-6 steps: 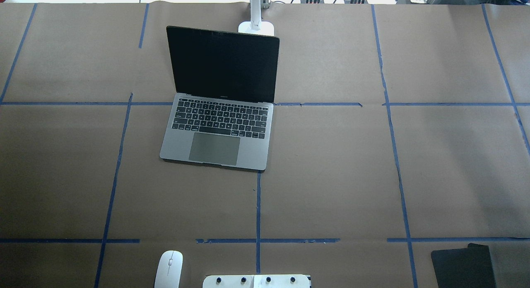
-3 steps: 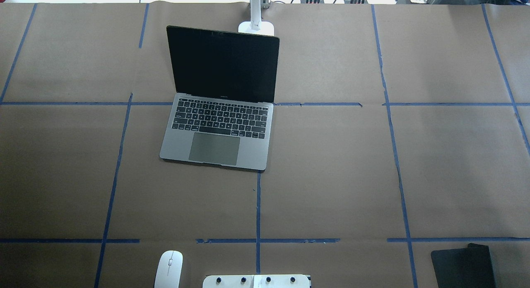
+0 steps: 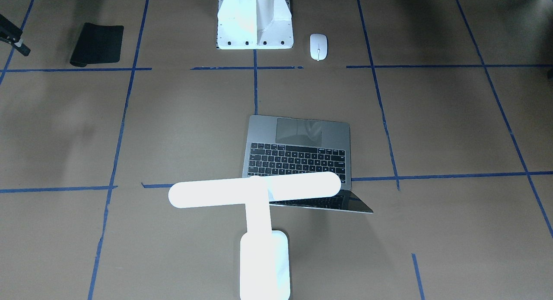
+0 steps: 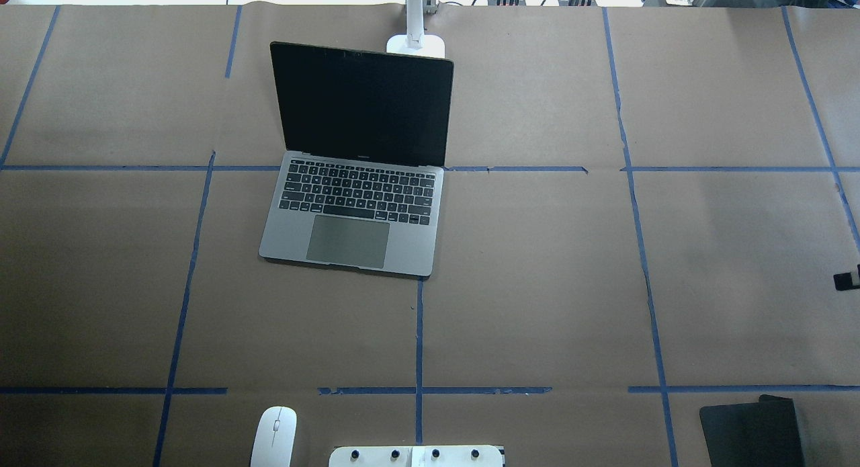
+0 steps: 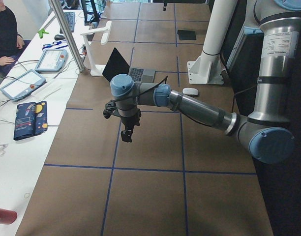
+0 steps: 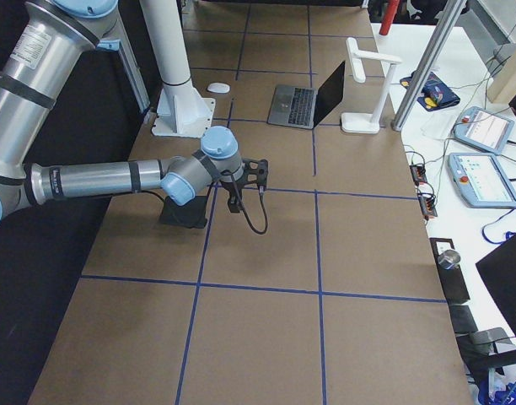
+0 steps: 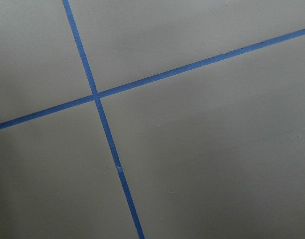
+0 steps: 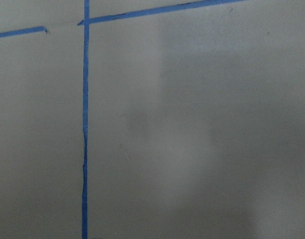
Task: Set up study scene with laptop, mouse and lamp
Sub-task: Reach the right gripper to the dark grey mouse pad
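Your left gripper [image 5: 127, 133] hangs above bare paper well to the left of the laptop [image 4: 356, 211]; its fingers are parted wide. The white mouse [image 4: 274, 437] lies well apart from the laptop, on the robot's side of its front left corner. The laptop sits open with a dark screen, and the white lamp [image 3: 255, 194] stands just behind its lid. The black mouse pad [image 4: 751, 433] lies far to the laptop's right. The right gripper [image 6: 237, 201] hovers out there too, its fingers equally wide open.
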You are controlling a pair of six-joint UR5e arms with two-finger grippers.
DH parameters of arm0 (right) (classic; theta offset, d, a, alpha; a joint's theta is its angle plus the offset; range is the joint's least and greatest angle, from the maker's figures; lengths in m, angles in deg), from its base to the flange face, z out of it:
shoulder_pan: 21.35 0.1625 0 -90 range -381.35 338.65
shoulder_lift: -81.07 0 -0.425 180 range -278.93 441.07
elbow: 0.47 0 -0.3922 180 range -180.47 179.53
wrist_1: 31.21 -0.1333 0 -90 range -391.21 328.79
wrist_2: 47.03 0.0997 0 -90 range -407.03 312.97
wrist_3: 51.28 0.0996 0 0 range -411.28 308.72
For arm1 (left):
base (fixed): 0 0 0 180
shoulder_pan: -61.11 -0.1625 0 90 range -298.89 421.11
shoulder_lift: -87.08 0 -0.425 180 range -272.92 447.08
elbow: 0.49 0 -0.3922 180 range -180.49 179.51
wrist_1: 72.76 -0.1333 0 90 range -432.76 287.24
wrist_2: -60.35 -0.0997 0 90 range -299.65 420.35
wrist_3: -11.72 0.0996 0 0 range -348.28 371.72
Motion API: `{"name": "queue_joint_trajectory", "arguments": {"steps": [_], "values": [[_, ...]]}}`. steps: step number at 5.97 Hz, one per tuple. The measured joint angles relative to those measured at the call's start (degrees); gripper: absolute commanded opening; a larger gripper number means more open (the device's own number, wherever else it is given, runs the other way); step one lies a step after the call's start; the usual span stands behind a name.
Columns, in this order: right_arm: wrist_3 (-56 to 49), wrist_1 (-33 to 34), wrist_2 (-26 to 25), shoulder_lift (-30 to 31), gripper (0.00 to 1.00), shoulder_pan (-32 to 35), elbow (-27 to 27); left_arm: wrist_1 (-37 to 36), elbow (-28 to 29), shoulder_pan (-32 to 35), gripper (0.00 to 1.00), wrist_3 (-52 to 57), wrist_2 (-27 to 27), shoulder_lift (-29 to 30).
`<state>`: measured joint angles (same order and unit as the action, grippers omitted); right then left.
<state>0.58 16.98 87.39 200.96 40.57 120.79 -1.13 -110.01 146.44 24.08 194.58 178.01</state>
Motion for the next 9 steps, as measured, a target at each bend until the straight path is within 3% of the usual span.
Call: {"name": "queue_joint_trajectory", "arguments": {"steps": [2,5,7,9], "values": [[10.7,-11.5,-5.8,2.3,1.0,-9.9,-2.7,0.0,-0.2,0.0,1.0,-0.1,0.1,-0.4],[22.5,-26.5,-20.6,5.1,1.0,-26.9,-9.0,0.1,-0.3,0.0,1.0,-0.3,0.1,-0.6],[23.9,-40.0,-23.4,7.6,1.0,-31.8,-16.8,0.1,-0.4,0.0,1.0,-0.4,0.1,-0.5],[24.9,-44.4,-23.4,8.5,0.99,-34.5,-19.2,0.1,-0.6,0.0,1.0,-0.4,0.2,-0.6]]}}
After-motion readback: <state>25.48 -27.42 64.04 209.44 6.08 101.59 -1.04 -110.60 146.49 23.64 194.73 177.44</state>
